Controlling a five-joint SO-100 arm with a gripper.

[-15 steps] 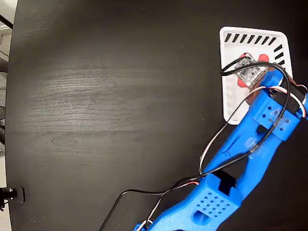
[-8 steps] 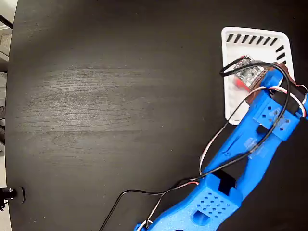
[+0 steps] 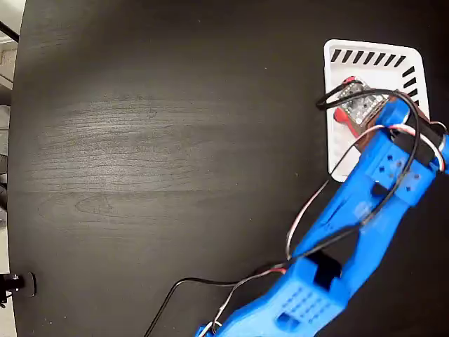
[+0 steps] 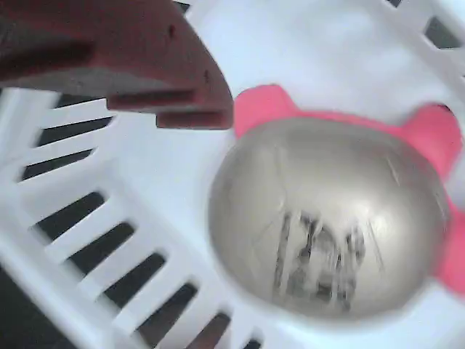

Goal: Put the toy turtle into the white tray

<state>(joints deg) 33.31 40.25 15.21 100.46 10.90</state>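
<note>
The turtle [image 4: 327, 218] lies inside the tray [image 4: 109, 218], shell up, on the tray floor just beside the slotted edge. In the fixed view we find the turtle [image 3: 359, 105] in the upper half of the tray [image 3: 335, 151], below the row of top slots and partly covered by the arm [image 3: 372, 203] and a black cable [image 3: 337, 95].

In the wrist view one dark red finger [image 4: 116, 65] stands above and left of the turtle, clear of the shell, with tray floor showing between them. The second finger is out of frame, so we cannot tell how wide the jaws stand. The gripper [image 3: 375, 116] hangs over the tray in the fixed view, its tips hidden by the arm.

We judge the step in hand to be the release. The turtle appears to rest on the tray and no finger is seen on it. The next move calls for lifting the gripper straight up from the tray, clear of the shell and of the tray's rim, without dragging the turtle along.

The sticker on the shell faces up. In the wrist view pink parts project at the turtle's upper left, upper right and right edge. Which one is the head we cannot tell, so the heading stays open. In that view the shell's long axis looks to run from upper left to lower right, roughly along the slotted edge.
</note>
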